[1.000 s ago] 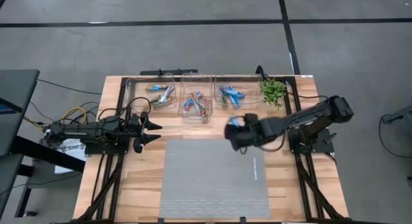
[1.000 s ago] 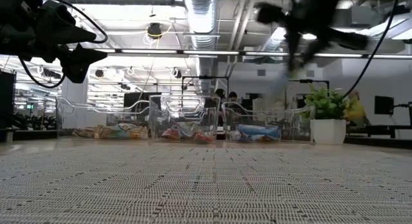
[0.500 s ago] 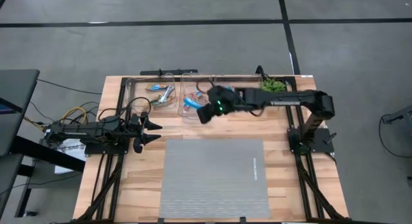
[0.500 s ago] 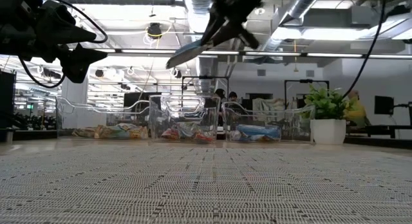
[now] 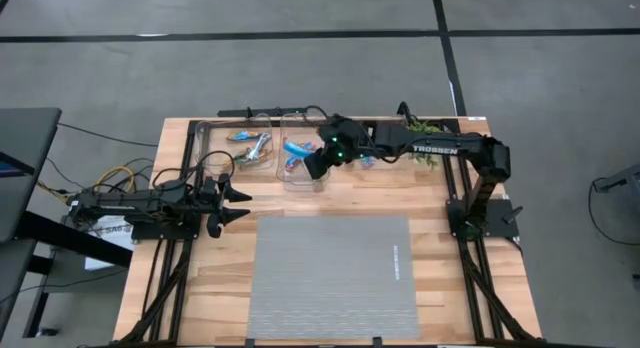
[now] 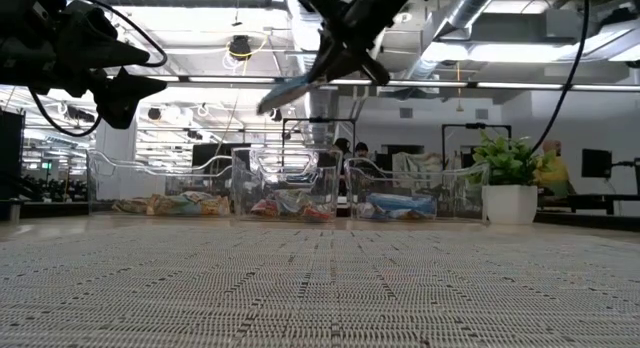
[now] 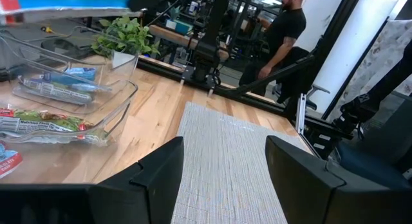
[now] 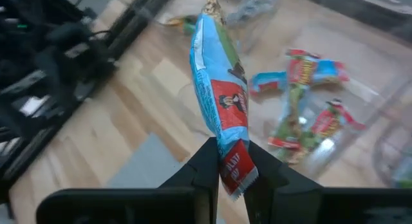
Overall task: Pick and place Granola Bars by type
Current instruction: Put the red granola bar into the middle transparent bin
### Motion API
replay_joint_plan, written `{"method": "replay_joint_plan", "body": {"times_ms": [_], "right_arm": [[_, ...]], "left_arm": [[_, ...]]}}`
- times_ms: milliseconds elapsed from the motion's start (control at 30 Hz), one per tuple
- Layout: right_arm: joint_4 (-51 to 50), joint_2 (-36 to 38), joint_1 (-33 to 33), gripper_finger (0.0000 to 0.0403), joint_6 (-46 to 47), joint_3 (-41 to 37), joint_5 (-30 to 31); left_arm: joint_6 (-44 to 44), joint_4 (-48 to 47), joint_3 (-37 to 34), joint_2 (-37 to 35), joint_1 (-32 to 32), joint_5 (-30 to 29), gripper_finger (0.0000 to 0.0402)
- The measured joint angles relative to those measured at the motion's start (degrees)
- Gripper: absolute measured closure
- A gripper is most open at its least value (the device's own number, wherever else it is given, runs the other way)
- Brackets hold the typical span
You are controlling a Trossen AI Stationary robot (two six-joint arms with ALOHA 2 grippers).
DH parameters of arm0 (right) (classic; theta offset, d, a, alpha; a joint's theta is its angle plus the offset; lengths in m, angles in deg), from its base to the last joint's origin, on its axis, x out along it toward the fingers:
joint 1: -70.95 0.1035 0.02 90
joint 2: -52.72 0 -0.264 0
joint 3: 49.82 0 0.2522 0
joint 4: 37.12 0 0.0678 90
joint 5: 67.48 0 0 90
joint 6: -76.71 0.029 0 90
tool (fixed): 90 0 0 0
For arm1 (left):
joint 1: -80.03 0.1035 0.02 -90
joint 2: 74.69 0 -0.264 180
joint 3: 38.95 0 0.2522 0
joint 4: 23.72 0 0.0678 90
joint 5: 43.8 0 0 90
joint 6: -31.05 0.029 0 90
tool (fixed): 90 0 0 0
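**A:** Blue foil is what the right jaws (image 8: 230,161) have: a flat, shiny blue-wrapped granola bar (image 8: 222,124) pinched by its red end, the rest sticking out ahead of the fingers. From above, that arm reaches across the back of the wooden counter (image 5: 225,263), and the bar (image 5: 296,148) hangs over the middle one of three clear plastic bins (image 5: 306,180).

**B:** And the left arm?

**A:** Parked at the counter's left edge, left jaws (image 5: 240,204) spread apart and holding nothing. Not part of this step, I'd say.

**B:** So which bin gets the bar?

**A:** That's the point to get right. The middle bin holds red, green and blue wrappers (image 8: 302,108), the right-hand bin (image 5: 357,166) plain blue ones, and the left bin (image 5: 251,166) shows blue and tan. I can't read the labels well enough to match by type from here, so I'd go by the print on the held wrapper against what lies below.

**B:** How would you let it go well?

**A:** Bring the bar low between the bin walls first, since it's long and gripped at one end; released high, it could tip over the rim or bounce out. Keep the free end pointing down into the bin, clear of the rim, then part the jaws and lift straight up.
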Motion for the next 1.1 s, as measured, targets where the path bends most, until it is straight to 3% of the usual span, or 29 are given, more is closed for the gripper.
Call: {"method": "replay_joint_plan", "body": {"times_ms": [300, 667, 833, 1100], "right_arm": [[-2.25, -4.77, -3.43, 0.0365, -1.28, -1.01, -0.37], [-2.86, -11.30, -6.24, 0.0356, -3.32, -1.08, -6.72], [-1.74, -11.15, -6.42, 0.0316, -6.93, -0.98, -7.06], [-1.75, -10.54, -5.53, 0.0212, -9.80, -0.99, -7.13]], "left_arm": [[-0.01, 0.00, 0.00, -0.02, -0.01, 0.03, 0.0190], [0.01, -0.01, 0.00, 0.00, -0.01, -0.03, 0.0190], [-0.01, 0.00, 0.00, 0.00, 0.00, -0.04, 0.0190], [0.01, 0.00, 0.00, 0.00, 0.01, -0.02, 0.0190]]}}
